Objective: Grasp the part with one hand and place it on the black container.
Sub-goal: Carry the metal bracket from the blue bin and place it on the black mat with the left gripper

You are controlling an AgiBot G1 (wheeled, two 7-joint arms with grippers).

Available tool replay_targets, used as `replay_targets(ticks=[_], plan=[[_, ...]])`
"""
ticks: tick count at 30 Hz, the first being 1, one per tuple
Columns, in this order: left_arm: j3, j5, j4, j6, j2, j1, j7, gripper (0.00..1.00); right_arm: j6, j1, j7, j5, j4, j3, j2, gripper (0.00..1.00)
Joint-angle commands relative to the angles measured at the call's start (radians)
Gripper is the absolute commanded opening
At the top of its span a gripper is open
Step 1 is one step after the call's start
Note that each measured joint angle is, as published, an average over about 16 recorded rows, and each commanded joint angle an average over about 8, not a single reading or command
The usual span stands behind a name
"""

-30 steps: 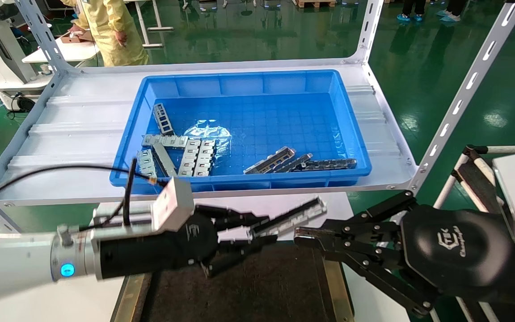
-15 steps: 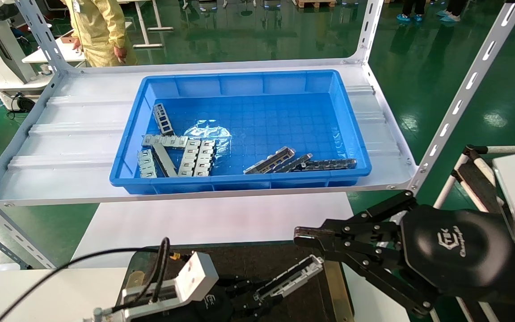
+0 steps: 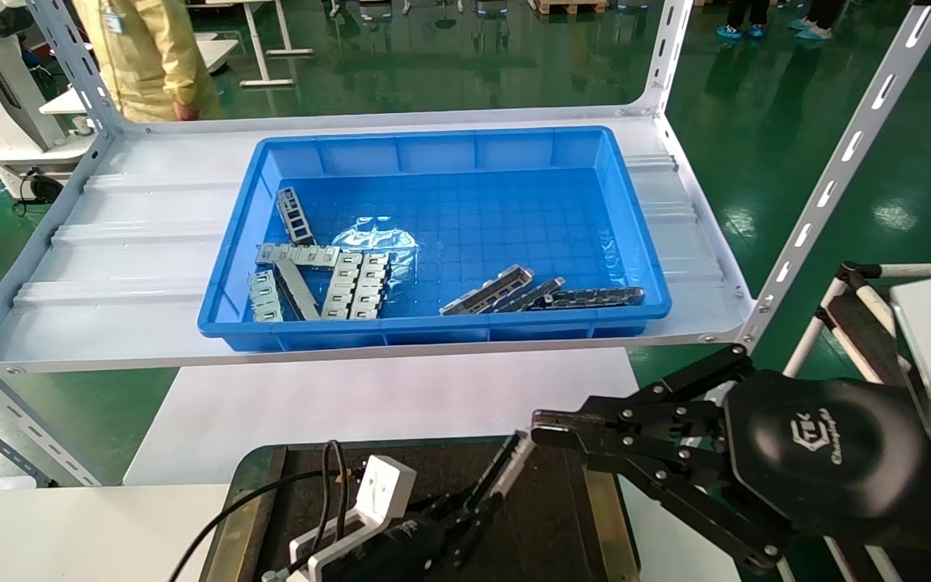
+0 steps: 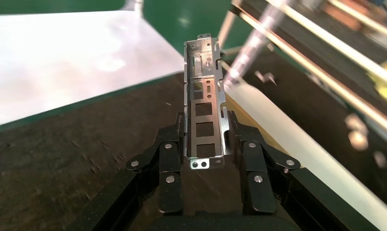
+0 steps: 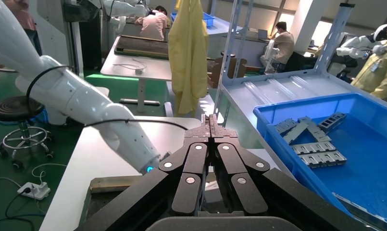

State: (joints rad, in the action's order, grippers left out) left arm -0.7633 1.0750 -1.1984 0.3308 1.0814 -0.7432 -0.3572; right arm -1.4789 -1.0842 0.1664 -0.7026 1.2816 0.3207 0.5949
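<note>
My left gripper is shut on the part, a slim silver channel bar with rectangular cut-outs. It holds the part low over the black container, and the bar's free end points up and away towards my right gripper. In the left wrist view the part sits clamped between both fingers above the container's dark rough surface. I cannot tell whether the part touches the container. My right gripper is shut and empty, hovering over the container's right edge; its fingertips are pressed together.
A blue bin with several more metal parts and slotted plates stands on the white shelf behind. White shelf posts rise at the right. A brass-coloured strip runs along the container's right side.
My left gripper has come down from shelf height to just over the black container, carrying the part, which now points more steeply away. The right arm has not moved.
</note>
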Motion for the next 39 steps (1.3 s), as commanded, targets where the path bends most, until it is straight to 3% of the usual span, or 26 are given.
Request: replay_targets(ticks=[1, 17, 39], plan=[[-0.007, 0.004, 0.017, -0.062, 0.037, 0.01, -0.023, 0.0, 0.0, 0.0, 0.0, 0.0, 0.0, 0.0, 0.0, 0.0], [-0.047, -0.024, 0.186, -0.399, 0.246, 0.011, -0.093, 0.0, 0.0, 0.0, 0.0, 0.0, 0.0, 0.001, 0.0, 0.0], [-0.241, -0.212, 0.19, -0.601, 0.269, -0.022, -0.154, 0.0, 0.001, 0.0, -0.001, 0.001, 0.0, 0.001, -0.001, 0.0]])
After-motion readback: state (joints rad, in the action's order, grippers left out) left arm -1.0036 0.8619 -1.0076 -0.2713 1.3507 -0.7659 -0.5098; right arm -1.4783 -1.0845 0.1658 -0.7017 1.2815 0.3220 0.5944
